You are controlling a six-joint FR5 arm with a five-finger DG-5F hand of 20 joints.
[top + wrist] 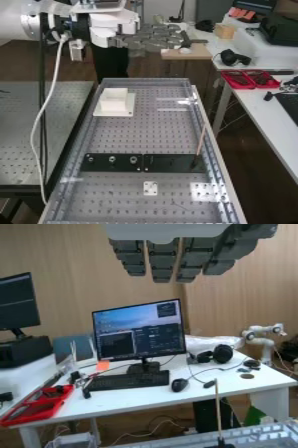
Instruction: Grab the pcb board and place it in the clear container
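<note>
Dark grey fingers (154, 37) straight, nothing held, past the perforated surface's (146, 135) far end. Outward: white block (114, 99) on a square base; black plates (173, 163) laid across; thin stick (201, 137) standing up there, worth skirting. Beyond, small white holed plate (150, 188) lies flat, possibly the pcb board; cannot be certain. Probably light, stiff, brittle: pinch opposite edges.

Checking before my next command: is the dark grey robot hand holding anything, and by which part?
Nothing is held: the hand is open, its fingers straight with nothing between them.
</note>
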